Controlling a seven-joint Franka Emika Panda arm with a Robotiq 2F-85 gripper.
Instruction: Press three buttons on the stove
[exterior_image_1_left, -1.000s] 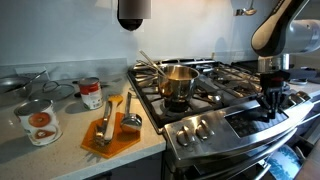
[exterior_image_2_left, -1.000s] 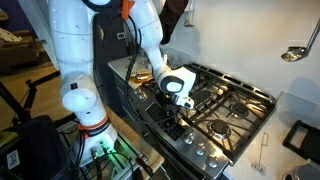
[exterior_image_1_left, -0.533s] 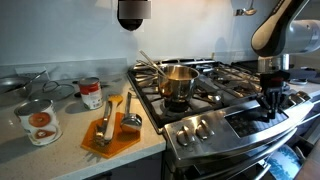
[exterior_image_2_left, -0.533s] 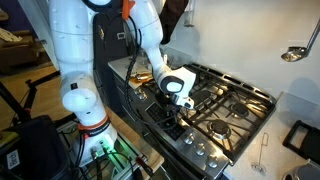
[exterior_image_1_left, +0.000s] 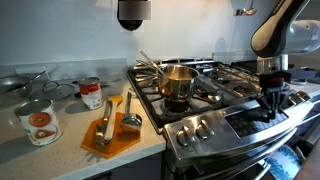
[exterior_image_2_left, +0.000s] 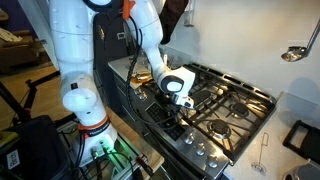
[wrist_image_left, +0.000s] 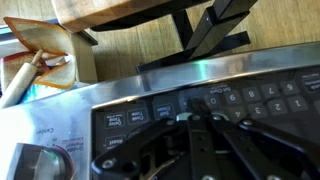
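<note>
The stove (exterior_image_1_left: 215, 85) is a wide stainless gas range with black grates, silver front knobs (exterior_image_1_left: 195, 128) and a dark glossy control panel (exterior_image_1_left: 255, 118). It also shows in an exterior view (exterior_image_2_left: 225, 105). My gripper (exterior_image_1_left: 270, 110) hangs tilted over the front panel, fingers closed together, tips at the panel surface; it also appears in an exterior view (exterior_image_2_left: 178, 122). In the wrist view the shut fingertips (wrist_image_left: 190, 113) touch the panel (wrist_image_left: 120, 120) among labelled buttons, just left of the number keypad (wrist_image_left: 265, 95).
A steel pot (exterior_image_1_left: 177, 82) with utensils sits on a burner. An orange board (exterior_image_1_left: 110, 130) with tools, two cans (exterior_image_1_left: 40, 122) and bowls lie on the counter beside the stove. The white robot base (exterior_image_2_left: 88, 146) stands in front of the range.
</note>
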